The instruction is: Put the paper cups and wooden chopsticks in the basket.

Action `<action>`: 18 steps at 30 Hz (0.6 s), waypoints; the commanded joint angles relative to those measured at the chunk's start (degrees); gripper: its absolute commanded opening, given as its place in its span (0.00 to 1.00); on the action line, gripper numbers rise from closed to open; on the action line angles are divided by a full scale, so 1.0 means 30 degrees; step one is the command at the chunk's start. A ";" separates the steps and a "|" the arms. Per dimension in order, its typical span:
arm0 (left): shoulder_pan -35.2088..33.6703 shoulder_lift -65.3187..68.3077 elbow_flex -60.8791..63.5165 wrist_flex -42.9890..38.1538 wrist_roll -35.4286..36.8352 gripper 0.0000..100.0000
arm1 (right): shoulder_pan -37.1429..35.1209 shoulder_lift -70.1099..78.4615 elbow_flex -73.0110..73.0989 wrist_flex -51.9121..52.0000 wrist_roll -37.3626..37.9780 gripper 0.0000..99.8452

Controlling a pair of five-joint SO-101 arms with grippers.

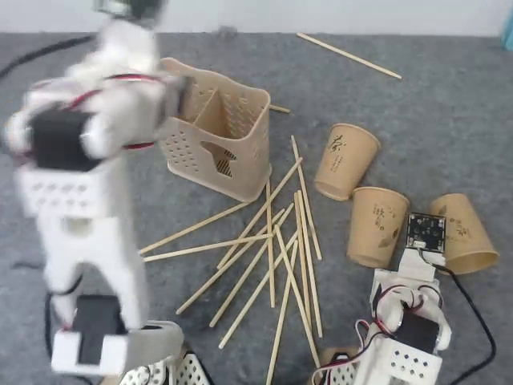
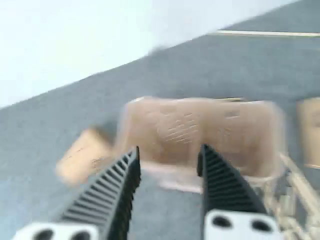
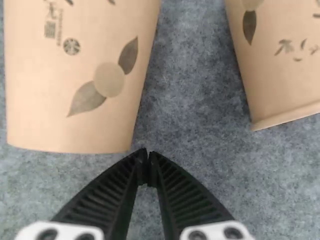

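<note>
- Over on the left, the white left arm (image 1: 88, 160) rises from about 7 o'clock on the grey felt-covered desk (image 1: 449, 96) and leans in toward the basket. It looks smeared in the high view.
- The left pincer (image 2: 170, 150) is partly open, with nothing between its ribbed black fingers (image 2: 120, 185). It hangs above the felt just short of the basket's near wall.
- The beige perforated plastic basket (image 1: 232, 152) stands upright at roughly 11 o'clock from the desk's middle. A divider splits it into compartments.
- In the left wrist view a blurred tan shape (image 2: 82, 155) lies just beside the basket. It may be a paper cup on its side, but I can't tell for sure.
- The pale wooden chopsticks (image 1: 272, 257) lie fanned and criss-crossed on the felt at the basket's 5 o'clock. A few tips reach close to its foot.
- One more stick (image 1: 279, 108) pokes out from behind the basket at its 2 o'clock. A lone chopstick (image 1: 349, 54) lies well apart, up at 1 o'clock near the far edge.
- Three brown paper cups (image 1: 377, 224) lie on their sides close together, in a row around 3 to 4 o'clock, all out on the felt.
- The white right arm (image 1: 405, 337) sits at 5 o'clock, its wrist over the gap between the middle cup and the rightmost one.
- The right pincer (image 3: 148, 156) is pressed together with nothing in it. Its tips are over the bare strip of felt between two cups.
</note>
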 commanded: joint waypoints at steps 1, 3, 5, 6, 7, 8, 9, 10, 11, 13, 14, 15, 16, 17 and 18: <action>-0.2696 -0.4952 0.3619 0.0733 -0.3253 0.17 | 0.0249 -0.0249 0.0352 -0.0220 0.0234 0.01; -0.3370 -0.7385 0.7077 0.0674 -0.5128 0.17 | 0.0249 -0.0249 0.0352 -0.0220 0.0234 0.01; -0.3546 -0.9670 1.0535 0.0674 -0.7033 0.17 | 0.0249 -0.0249 0.0352 -0.0220 0.0234 0.01; -0.3575 -1.0755 1.2176 0.0557 -0.7736 0.17 | 0.0249 -0.0249 0.0352 -0.0220 0.0234 0.01; -0.3575 -1.1692 1.3817 0.0264 -0.8205 0.16 | 0.0249 -0.0249 0.0352 -0.0220 0.0234 0.01; -0.3575 -1.2484 1.5516 -0.0117 -0.8381 0.16 | 0.0249 -0.0249 0.0352 -0.0220 0.0234 0.01; -0.3604 -1.3128 1.7070 -0.0674 -0.8381 0.16 | 0.0249 -0.0249 0.0352 -0.0220 0.0234 0.01; -0.3722 -1.3509 1.8652 -0.1377 -0.8381 0.16 | 0.0249 -0.0249 0.0352 -0.0220 0.0234 0.01; -0.3985 -1.3597 2.0088 -0.2198 -0.8352 0.16 | 0.0249 -0.0249 0.0352 -0.0220 0.0234 0.01; -0.4366 -1.3333 2.2491 -0.3897 -0.8381 0.16 | 0.0249 -0.0249 0.0352 -0.0220 0.0234 0.01; -0.4542 -1.2982 2.3487 -0.4630 -0.8410 0.16 | 0.0249 -0.0249 0.0352 -0.0220 0.0234 0.01; -0.4777 -1.2513 2.4190 -0.5099 -0.8440 0.16 | 0.0249 -0.0249 0.0352 -0.0220 0.0234 0.01; -0.5011 -1.1985 2.4659 -0.5333 -0.8498 0.16 | 0.0249 -0.0249 0.0352 -0.0220 0.0234 0.01; -0.5245 -1.1399 2.4952 -0.5363 -0.8850 0.16 | 0.0249 -0.0249 0.0352 -0.0220 0.0234 0.01; -0.5451 -1.0755 2.5187 -0.5333 -0.9407 0.16 | 0.0249 -0.0249 0.0352 -0.0220 0.0234 0.01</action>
